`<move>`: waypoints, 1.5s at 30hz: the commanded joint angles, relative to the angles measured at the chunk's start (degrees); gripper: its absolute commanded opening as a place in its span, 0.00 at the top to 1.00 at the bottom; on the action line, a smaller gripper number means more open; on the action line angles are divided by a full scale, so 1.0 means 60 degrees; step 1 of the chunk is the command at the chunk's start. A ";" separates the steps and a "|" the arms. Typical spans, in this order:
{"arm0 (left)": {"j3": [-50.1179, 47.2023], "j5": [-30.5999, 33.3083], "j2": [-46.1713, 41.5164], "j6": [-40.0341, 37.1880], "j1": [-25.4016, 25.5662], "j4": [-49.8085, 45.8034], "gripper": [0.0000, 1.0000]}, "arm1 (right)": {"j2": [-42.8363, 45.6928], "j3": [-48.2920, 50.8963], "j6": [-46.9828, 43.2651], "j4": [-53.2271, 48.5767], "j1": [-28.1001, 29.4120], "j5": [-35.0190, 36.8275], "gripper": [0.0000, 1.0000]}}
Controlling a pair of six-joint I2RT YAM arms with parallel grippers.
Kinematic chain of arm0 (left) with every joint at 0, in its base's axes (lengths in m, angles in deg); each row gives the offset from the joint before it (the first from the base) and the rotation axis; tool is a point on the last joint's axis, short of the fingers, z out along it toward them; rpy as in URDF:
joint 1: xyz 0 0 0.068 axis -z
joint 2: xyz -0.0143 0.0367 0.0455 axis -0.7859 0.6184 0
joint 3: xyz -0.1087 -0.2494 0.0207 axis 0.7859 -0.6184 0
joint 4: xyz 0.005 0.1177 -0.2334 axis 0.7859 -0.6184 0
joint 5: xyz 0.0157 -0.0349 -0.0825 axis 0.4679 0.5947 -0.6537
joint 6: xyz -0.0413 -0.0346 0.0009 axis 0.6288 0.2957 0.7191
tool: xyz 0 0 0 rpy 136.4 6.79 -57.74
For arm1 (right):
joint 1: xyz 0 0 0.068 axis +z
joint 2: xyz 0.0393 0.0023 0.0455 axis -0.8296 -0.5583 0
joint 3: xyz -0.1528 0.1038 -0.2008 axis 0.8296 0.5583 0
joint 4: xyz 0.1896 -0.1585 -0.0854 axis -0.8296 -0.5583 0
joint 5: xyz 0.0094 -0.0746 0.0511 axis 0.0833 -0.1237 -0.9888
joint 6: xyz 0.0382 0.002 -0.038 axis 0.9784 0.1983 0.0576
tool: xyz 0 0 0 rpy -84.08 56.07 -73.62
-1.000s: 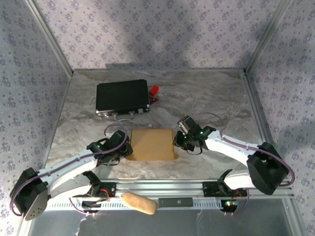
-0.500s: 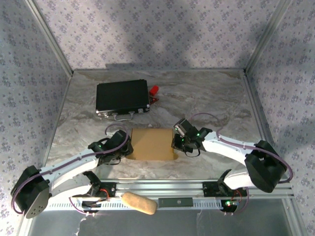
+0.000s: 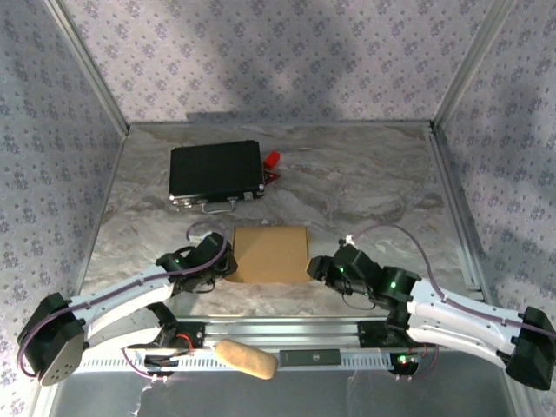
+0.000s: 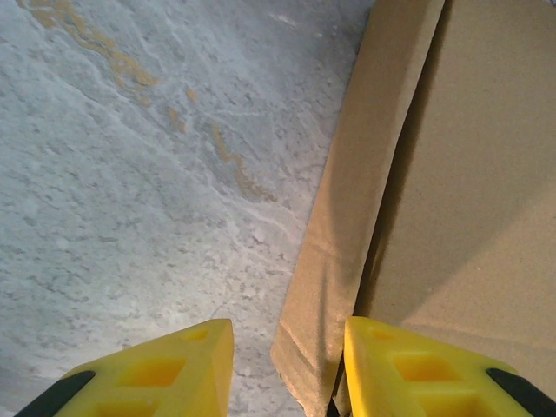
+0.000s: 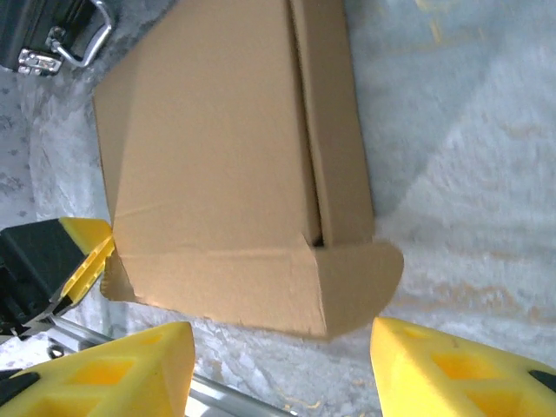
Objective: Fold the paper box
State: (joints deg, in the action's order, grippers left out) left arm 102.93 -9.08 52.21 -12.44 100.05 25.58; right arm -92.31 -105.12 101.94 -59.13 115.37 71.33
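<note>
The paper box (image 3: 271, 254), plain brown cardboard, lies flat in the middle of the table. My left gripper (image 3: 228, 265) is at the box's left edge. In the left wrist view, the left gripper (image 4: 287, 352) is open and straddles the box's upright left side wall (image 4: 347, 243). One yellow finger (image 4: 178, 365) stands clear of the wall on the table side. My right gripper (image 3: 318, 268) is at the box's near right corner. In the right wrist view, the right gripper (image 5: 280, 347) is open, just short of the front wall (image 5: 217, 282) and its rounded tab (image 5: 365, 278).
A black case (image 3: 216, 174) with a metal handle lies at the back left, with a small red thing (image 3: 272, 161) beside it. A tan rounded lump (image 3: 246, 358) rests on the near rail. Patterned walls close in three sides of the table.
My right gripper has opened and drawn back from the box's right edge toward the near right corner, and its arm has swung low to the right. The left gripper has barely moved.
</note>
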 commanded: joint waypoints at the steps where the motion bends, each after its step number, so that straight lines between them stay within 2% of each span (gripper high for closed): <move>1: -0.0069 0.0256 0.0108 0.0444 0.0305 0.0150 0.63 | 0.0059 0.0697 0.2287 0.1301 0.0662 0.0924 0.41; 4: -0.0016 0.0504 0.0144 0.0619 0.0511 0.0145 0.64 | -0.0435 0.0636 0.2571 0.1838 0.1052 0.1379 0.40; 9: 0.0010 0.0642 0.0157 0.0787 0.0746 0.0203 0.64 | -0.1395 0.0719 0.2771 0.2866 0.0936 0.1629 0.40; 13: 0.0043 0.0696 0.0149 0.0816 0.0821 0.0148 0.65 | -0.1745 0.0938 0.2797 0.3437 0.0428 0.1586 0.41; 17: 0.0079 0.0721 0.0194 0.0816 0.0887 0.0135 0.65 | -0.1835 0.0950 0.2616 0.3617 -0.0199 0.1388 0.50; 21: 0.0114 0.0743 0.0217 0.0809 0.0923 0.0150 0.65 | -0.2002 0.0880 0.2495 0.3584 -0.0780 0.1094 0.53; 27: 0.0219 0.0776 0.0257 0.0743 0.0938 0.0185 0.65 | -0.2812 0.0866 0.2689 0.4174 -0.0942 0.0935 0.54; 34: 0.0256 0.0752 0.0451 0.0713 0.0953 0.0208 0.65 | -0.3913 0.0760 0.2817 0.4811 -0.0977 0.0806 0.70; 41: 0.0241 0.0764 0.0440 0.0605 0.0960 0.0252 0.65 | -0.4241 0.0639 0.2577 0.4990 -0.1148 0.1110 0.87; 45: 0.0392 0.0795 0.0071 0.0416 0.0953 0.0040 0.60 | -0.4415 0.0439 0.2525 0.4791 -0.1171 0.1053 0.90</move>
State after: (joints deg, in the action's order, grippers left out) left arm 102.97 -4.34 54.59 -9.03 105.23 26.15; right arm -117.45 -101.21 117.59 -27.50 108.36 77.40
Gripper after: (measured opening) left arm 0.389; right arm 0.106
